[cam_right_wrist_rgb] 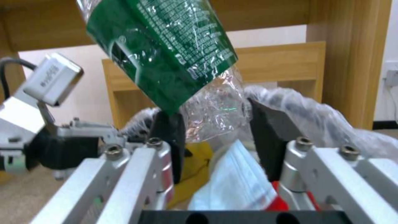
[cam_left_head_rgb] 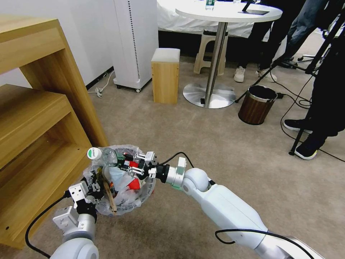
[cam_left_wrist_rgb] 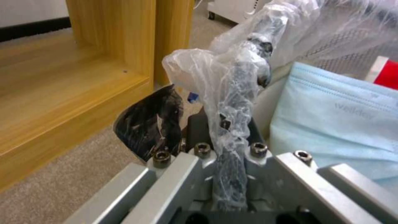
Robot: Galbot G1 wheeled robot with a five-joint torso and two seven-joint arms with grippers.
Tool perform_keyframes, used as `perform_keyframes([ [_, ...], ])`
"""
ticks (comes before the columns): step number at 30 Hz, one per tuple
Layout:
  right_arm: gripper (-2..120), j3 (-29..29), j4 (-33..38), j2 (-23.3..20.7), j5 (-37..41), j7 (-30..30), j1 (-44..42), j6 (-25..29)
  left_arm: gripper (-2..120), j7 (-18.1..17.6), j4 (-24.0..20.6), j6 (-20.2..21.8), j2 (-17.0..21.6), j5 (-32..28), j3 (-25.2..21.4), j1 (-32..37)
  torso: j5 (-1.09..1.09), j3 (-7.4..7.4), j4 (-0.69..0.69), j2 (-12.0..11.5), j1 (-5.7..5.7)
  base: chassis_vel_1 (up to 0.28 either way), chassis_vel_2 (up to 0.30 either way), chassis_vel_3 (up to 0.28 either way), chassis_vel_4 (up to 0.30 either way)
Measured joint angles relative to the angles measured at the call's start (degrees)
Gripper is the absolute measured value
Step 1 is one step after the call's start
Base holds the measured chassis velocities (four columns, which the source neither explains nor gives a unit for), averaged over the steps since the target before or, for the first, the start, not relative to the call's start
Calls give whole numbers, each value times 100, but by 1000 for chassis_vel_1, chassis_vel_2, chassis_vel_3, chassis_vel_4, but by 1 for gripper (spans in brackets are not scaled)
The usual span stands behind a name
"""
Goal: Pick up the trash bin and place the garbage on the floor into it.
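Trash bin (cam_left_head_rgb: pixel 120 180) is up off the beige floor (cam_left_head_rgb: pixel 215 172), just beside the wooden shelf unit (cam_left_head_rgb: pixel 39 136) on my left. It's packed: blue mask (cam_left_head_rgb: pixel 116 175), red carton (cam_left_head_rgb: pixel 133 184), wooden stick (cam_left_head_rgb: pixel 109 196) leaning over the near rim; clear bottle (cam_left_head_rgb: pixel 104 155) held up over the opening by my right gripper with its white-and-green cap (cam_left_head_rgb: pixel 94 153) pointing toward the shelf.

Left gripper (cam_left_head_rgb: pixel 94 187) is at the near rim of the bin. On my left wrist view I see it clamped on the rim (cam_left_wrist_rgb: pixel 232 146) through the crinkled plastic liner (cam_left_wrist_rgb: pixel 195 71): one black finger (cam_left_wrist_rgb: pixel 151 124) outside, the rim running straight down between the jaws. Mask (cam_left_wrist_rgb: pixel 331 118) sits right inside the rim.

Right gripper (cam_left_head_rgb: pixel 138 166) is over the far side of the bin opening, arm reaching in from my right. On the right wrist view the jaws are spread, black pads (cam_right_wrist_rgb: pixel 271 137) on either side of the bottle's clear base (cam_right_wrist_rgb: pixel 215 109), green label (cam_right_wrist_rgb: pixel 166 46) above. Both pads still hold the bottle as the jaws begin to open. Mask (cam_right_wrist_rgb: pixel 236 183) and something yellow (cam_right_wrist_rgb: pixel 199 161) lie below the pads. Left gripper (cam_right_wrist_rgb: pixel 62 146) shows off to the side, farther off.

Brown wood-grain bin (cam_left_head_rgb: pixel 257 104) stands well apart, near the round table's base (cam_left_head_rgb: pixel 208 95).
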Motion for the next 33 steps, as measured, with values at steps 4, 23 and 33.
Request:
perform_keyframes([
  [4, 52, 51, 11, -53, -35, 17, -2, -79, 1, 2, -27, 0, -9, 22, 11, 16, 0, 0, 0, 0, 0, 0, 0, 0, 0],
  [23, 100, 330, 232, -242, -124, 92, -43, -203, 1, 9, -83, 2, 47, 17, -47, 49, 0, 0, 0, 0, 0, 0, 0, 0, 0],
  [33, 100, 692, 616, -509, 183, 32, -137, 15, 1, 21, 53, 41, 159, -125, -234, -48, 1, 0, 0, 0, 0, 0, 0, 0, 0],
])
